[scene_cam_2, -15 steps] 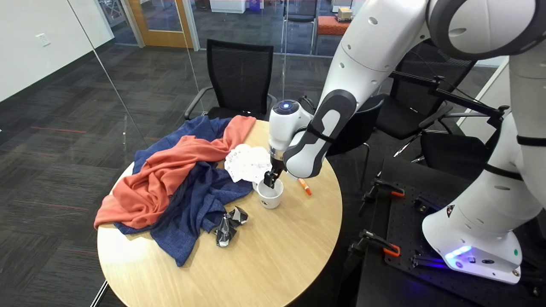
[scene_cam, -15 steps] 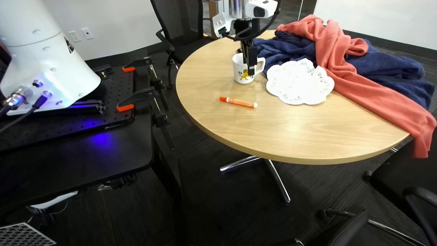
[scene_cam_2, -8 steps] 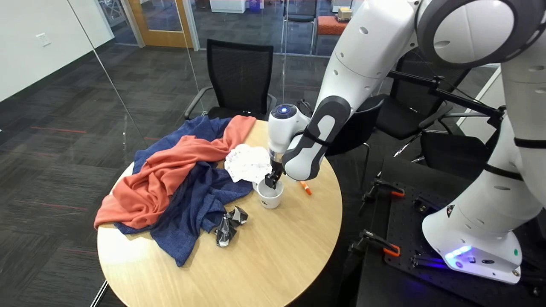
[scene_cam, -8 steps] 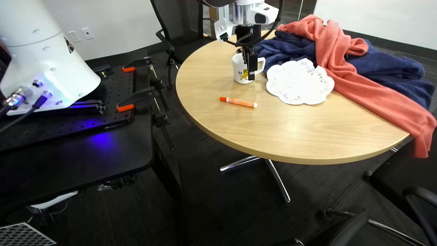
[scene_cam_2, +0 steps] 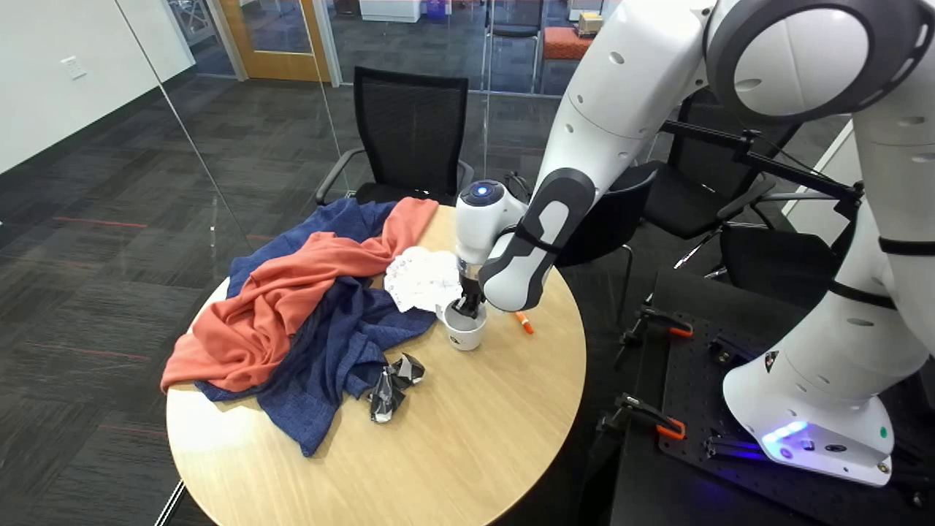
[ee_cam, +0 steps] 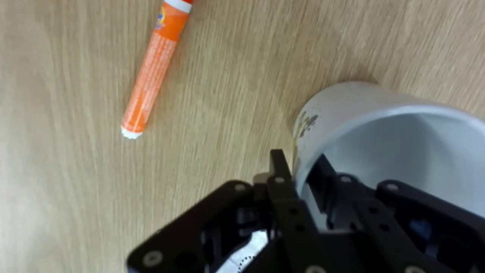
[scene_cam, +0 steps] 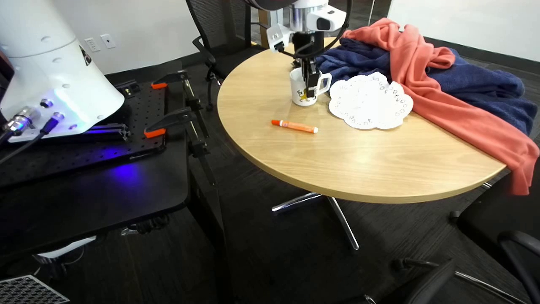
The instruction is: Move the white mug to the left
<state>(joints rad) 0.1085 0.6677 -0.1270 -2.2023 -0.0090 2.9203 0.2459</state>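
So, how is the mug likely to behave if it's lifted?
The mug looks like smooth ceramic, so it's probably rigid and breakable. With the gripper pinching only one side of it, it may tilt on the way up. That smooth surface might also slip.

both exterior views: high, opposite sides, sharing table (scene_cam: pixel 363 164) | wrist view: near white mug (ee_cam: pixel 392 146), downward, tilt unclear

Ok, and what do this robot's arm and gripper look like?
The arm is white, with dark grey joint rings, black straps and blue lights. The gripper is black, with round screw heads; a black cable loops above it.
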